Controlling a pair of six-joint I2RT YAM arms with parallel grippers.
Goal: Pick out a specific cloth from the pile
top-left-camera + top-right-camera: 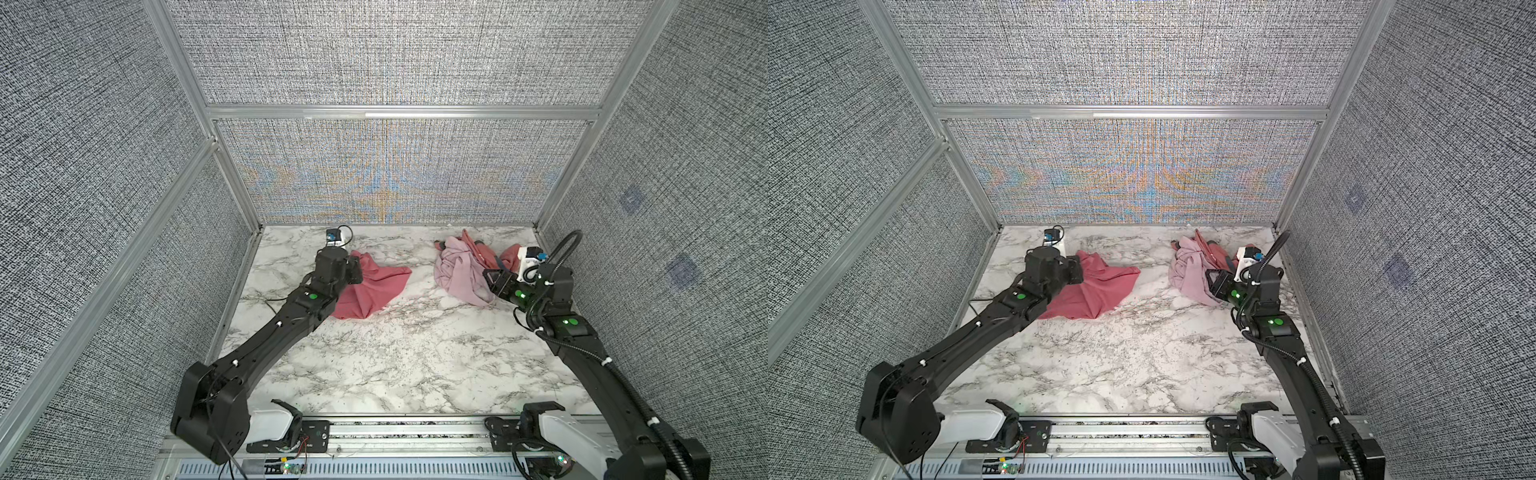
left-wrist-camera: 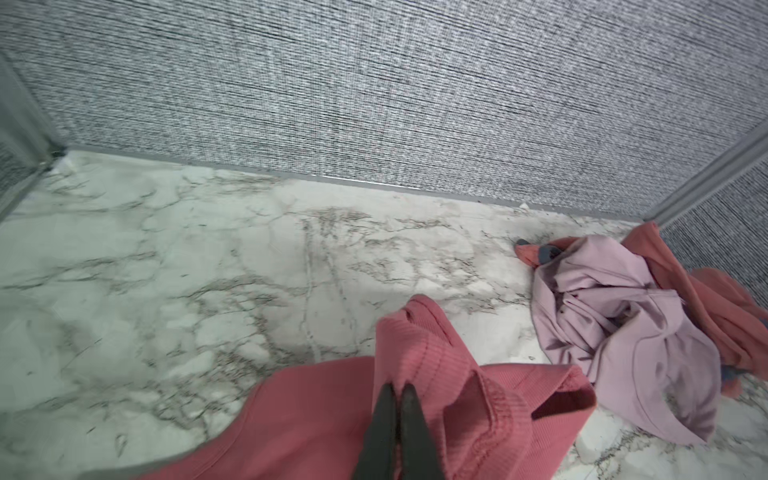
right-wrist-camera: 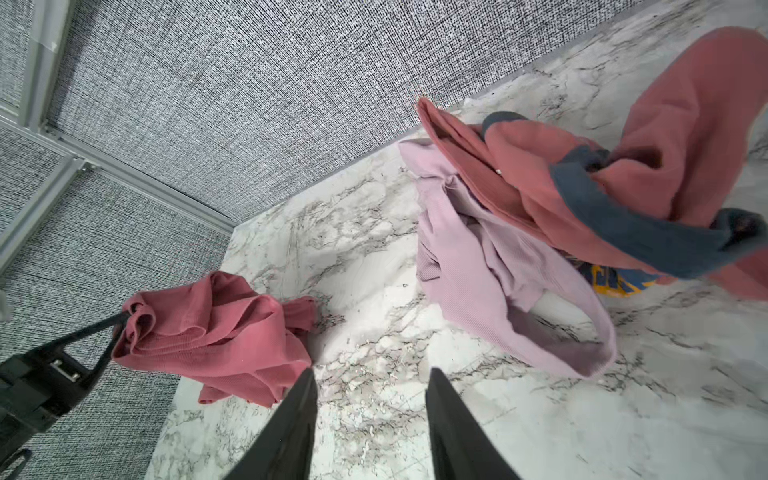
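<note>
Left pincer (image 2: 399, 388) pinching thin fold of cloth (image 1: 374, 286), rest trailing on tabletop (image 1: 415, 353), so risking slip-out. Right pincer (image 3: 370, 370) gaping empty beside pile (image 1: 457, 270).

**Left arm gripping, right arm poised with jaws apart**

In both top views the left arm (image 1: 266, 336) runs from its base at the lower left of the frame diagonally up to the centre left. It is stretched long, with its wrist bent toward the middle. The left gripper (image 2: 398, 390) has its jaws pressed together, pinching a fold of the cloth (image 2: 419, 340). The right arm (image 1: 582, 357) climbs from its base at the lower right up the right side of the frame, and its wrist is turned inward to the left. The right gripper (image 3: 370, 374) has its jaws partly apart, two dark tapering fingers at the lower centre of the right wrist view, and they hold nothing.
</note>
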